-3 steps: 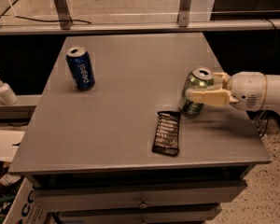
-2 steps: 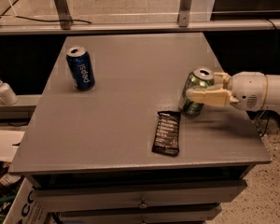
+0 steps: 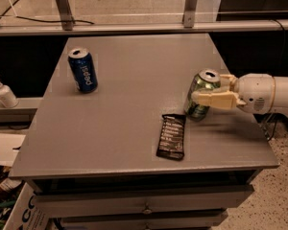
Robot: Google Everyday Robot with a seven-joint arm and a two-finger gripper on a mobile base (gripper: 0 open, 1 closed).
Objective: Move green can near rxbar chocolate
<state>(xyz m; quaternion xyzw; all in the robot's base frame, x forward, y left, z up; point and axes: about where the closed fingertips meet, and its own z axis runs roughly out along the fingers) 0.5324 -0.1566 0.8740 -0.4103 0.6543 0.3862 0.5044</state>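
The green can [image 3: 199,93] stands upright on the grey table [image 3: 129,109], right of centre, just above and right of the rxbar chocolate [image 3: 171,136]. The bar lies flat in its dark wrapper with white text, its top end almost touching the can's base. My gripper [image 3: 205,91] reaches in from the right on a white arm. Its cream fingers [image 3: 213,99] lie on either side of the can, opening.
A blue Pepsi can [image 3: 83,70] stands at the table's back left. A white pump bottle [image 3: 3,93] sits on a ledge left of the table. Drawers run under the front edge. A metal rail crosses behind the table.
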